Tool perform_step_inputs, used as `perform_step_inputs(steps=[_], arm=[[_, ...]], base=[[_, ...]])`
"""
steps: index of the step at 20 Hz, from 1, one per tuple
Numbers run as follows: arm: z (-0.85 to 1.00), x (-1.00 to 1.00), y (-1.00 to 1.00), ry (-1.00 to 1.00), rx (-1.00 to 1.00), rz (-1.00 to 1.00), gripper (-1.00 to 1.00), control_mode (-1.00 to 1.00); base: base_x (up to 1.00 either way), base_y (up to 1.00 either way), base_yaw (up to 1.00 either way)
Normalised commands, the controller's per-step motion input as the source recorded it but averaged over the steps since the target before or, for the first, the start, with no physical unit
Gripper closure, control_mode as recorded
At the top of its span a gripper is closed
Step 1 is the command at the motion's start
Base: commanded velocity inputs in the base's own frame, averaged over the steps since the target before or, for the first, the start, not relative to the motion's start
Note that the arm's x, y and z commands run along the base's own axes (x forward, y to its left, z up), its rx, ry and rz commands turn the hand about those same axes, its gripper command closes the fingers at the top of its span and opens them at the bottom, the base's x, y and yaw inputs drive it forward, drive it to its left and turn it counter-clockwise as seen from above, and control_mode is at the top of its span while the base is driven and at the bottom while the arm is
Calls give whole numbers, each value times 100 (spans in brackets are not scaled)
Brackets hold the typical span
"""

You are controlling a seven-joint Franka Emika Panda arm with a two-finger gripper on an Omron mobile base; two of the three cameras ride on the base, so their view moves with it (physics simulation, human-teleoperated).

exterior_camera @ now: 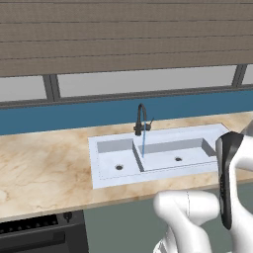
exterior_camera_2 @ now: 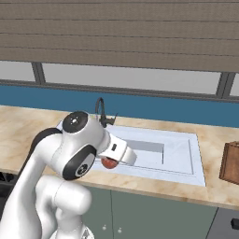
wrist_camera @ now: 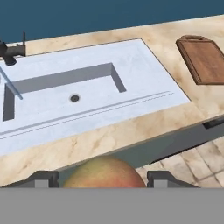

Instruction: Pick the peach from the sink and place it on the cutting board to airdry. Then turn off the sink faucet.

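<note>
Peach [wrist_camera: 104,172] up out of the sink [wrist_camera: 144,65] and gripped: fingertips [wrist_camera: 42,178] pressed against either side of the fruit, gripper [wrist_camera: 103,179] pinching it in the hand view. Hanging out past the front edge of the counter [wrist_camera: 113,135], above the cabinet fronts and tiled floor. From the right base view, peach [exterior_camera_2: 109,163] peeking out red beneath the white hand, level with the front rim of the sink [exterior_camera_2: 196,154].

Both basins bare, a dark drain [wrist_camera: 75,98] showing in the nearer one. Sink faucet [exterior_camera: 142,119] standing black at the back rim, over the divider between the basins, thin blue stream of water [exterior_camera: 144,143] falling from its spout. Same stream slanting across the left edge of the hand view, faucet [wrist_camera: 11,53] just above it.

Cutting board [wrist_camera: 202,59] lying flat on the counter, beyond the sink's right end, apart from the rim. Brown edge of it [exterior_camera_2: 230,163] at the right side of the right base view.
</note>
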Motion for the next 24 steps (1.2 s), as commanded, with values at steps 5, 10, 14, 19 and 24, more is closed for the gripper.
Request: perform_step_inputs(steps=[5,10,14,19,24], arm=[[16,-4,-35,0,0,-6,100,-100],[7,-10,-42,0,0,-3,100,-100],[3,-4,-46,1,0,-3,100,-100],[0,0,-39,1,0,-3,100,-100],[1,-2,-44,0,0,-3,100,-100]], base=[[0,0,0],[0,0,0],[0,0,0],[0,0,0],[0,0,0]])
